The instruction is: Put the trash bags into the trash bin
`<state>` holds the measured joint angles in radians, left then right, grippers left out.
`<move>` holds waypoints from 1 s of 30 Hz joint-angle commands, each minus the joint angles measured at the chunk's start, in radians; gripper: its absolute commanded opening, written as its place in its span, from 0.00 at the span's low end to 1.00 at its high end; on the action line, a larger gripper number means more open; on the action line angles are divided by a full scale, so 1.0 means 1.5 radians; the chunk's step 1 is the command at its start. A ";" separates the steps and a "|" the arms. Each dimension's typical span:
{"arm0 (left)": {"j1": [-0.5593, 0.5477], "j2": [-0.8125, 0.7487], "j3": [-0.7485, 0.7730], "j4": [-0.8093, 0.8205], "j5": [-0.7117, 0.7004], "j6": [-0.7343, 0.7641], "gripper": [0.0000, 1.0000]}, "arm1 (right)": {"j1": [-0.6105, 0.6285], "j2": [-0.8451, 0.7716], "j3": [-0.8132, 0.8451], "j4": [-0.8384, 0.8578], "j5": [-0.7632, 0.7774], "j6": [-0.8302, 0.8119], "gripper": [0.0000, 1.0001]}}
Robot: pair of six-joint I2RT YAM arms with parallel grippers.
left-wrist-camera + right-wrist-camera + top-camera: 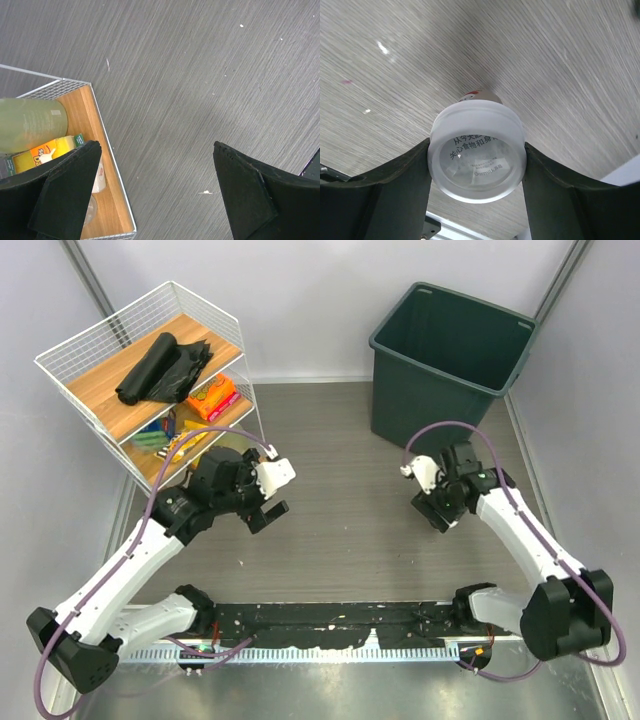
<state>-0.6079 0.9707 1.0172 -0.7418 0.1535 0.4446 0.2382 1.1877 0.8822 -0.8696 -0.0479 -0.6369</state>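
Zero bags in the bin as far as I can see, so I'd call this the very start of the job. The trash bags (165, 368) are a glossy black crumpled bundle on the top shelf of the white wire rack (75, 348), far left of the desk (340, 490). The trash bin (398, 328) stands at the far right, well apart from them. The left claw (268, 508) hangs just beside the rack's near corner with its fingers spread wide and nothing between them. The right claw (476, 150) is down over a bottle (480, 95), one finger hard up against each side of its frosted white cap (470, 130). I honestly can't tell if it's squeezing or just resting there. That bottle isn't part of the job anyway. My guess at the next move: the right arm sets the bottle down off to the right. Later the left arm has to lift up over the rack's wire rim and pinch that slippery bundle. It'd want a good fold of plastic, not just one loose edge. After that it's a long carry across to the bin, maybe with a handoff to the right arm. As for writing, the cap has a couple of lines of Chinese characters, plus a tiny Latin line that might end in "milk". From the left wrist I can see a yellow-and-orange packet (42, 152) on a lower shelf with only part of a word showing. The snack packets (212, 397) are too small to read.
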 commanded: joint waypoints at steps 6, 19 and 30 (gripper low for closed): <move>-0.002 0.008 0.031 0.035 -0.017 -0.037 1.00 | -0.294 -0.043 -0.021 -0.013 -0.107 -0.148 0.41; -0.002 0.001 0.050 0.017 -0.036 -0.052 1.00 | -0.570 0.159 0.080 -0.027 -0.243 -0.250 0.42; 0.001 -0.002 0.050 0.020 -0.066 -0.057 1.00 | -0.591 0.195 0.097 -0.002 -0.217 -0.247 0.54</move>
<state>-0.6075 0.9863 1.0687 -0.7341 0.0822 0.3733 -0.6434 1.4746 0.9939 -0.8951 -0.3748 -0.9897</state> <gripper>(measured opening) 0.994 0.681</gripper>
